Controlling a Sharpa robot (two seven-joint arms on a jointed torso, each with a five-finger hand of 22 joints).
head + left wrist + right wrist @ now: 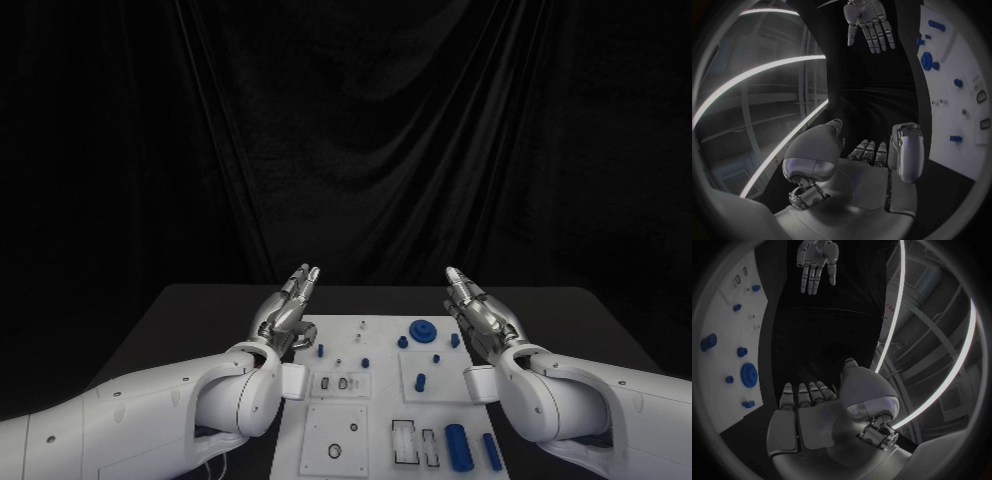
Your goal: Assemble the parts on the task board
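The white task board (378,400) lies in the middle of the black table, with small blue parts on it: a round blue disc (421,328), a short peg (420,381) and long blue cylinders (459,446) near the front. My left hand (287,310) is raised beside the board's left far corner, one finger curled and the others straight, holding nothing. My right hand (476,310) mirrors it at the right far corner, flat and also empty. The left wrist view shows my left hand (873,160), the board (954,85) and my right hand (871,25). The right wrist view shows my right hand (811,405), the board (729,340) and my left hand (816,262).
White blocks with dark slots (413,443) and a square plate with a ring (335,440) lie at the board's near end. The black table (188,330) extends on both sides of the board. A dark curtain hangs behind.
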